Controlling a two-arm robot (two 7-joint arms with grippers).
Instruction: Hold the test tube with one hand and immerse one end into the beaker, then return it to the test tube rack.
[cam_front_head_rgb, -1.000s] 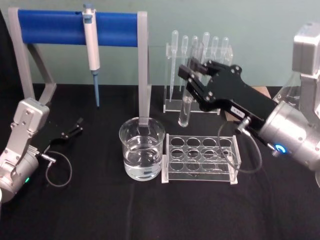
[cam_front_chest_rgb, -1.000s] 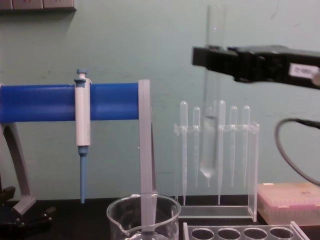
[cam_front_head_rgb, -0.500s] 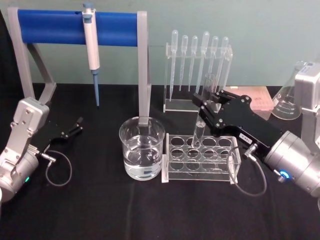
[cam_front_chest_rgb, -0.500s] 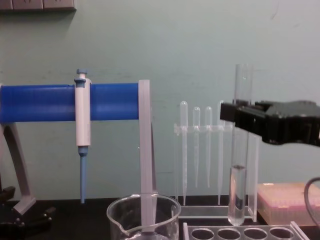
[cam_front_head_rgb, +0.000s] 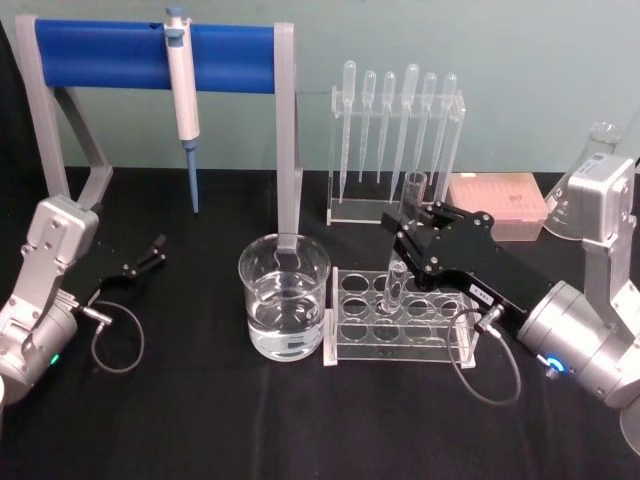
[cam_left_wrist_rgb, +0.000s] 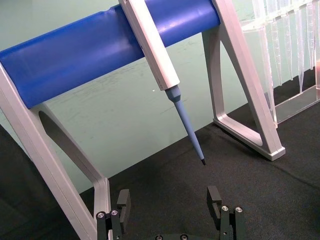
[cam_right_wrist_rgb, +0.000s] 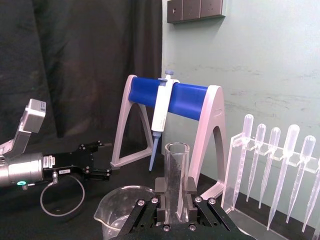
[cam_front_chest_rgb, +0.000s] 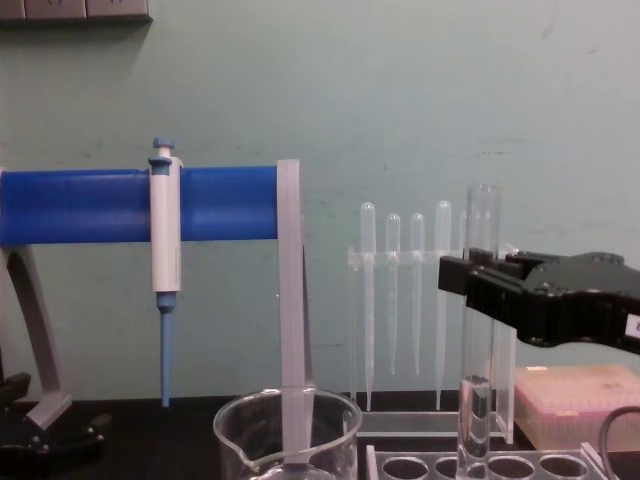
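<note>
Right gripper (cam_front_head_rgb: 409, 232) lowering the test tube (cam_front_head_rgb: 397, 283) into the clear rack (cam_front_head_rgb: 402, 318)
Its fingers clamp the upright tube; beaker (cam_front_head_rgb: 284, 309) sits beyond the fingertips, so release seemingly remains; left gripper (cam_left_wrist_rgb: 170, 201) parked, fingers spread

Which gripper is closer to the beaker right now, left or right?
The right gripper: it is just past the beaker on the right, shut on the test tube over the rack. The left gripper sits open farther off on the left.
</note>
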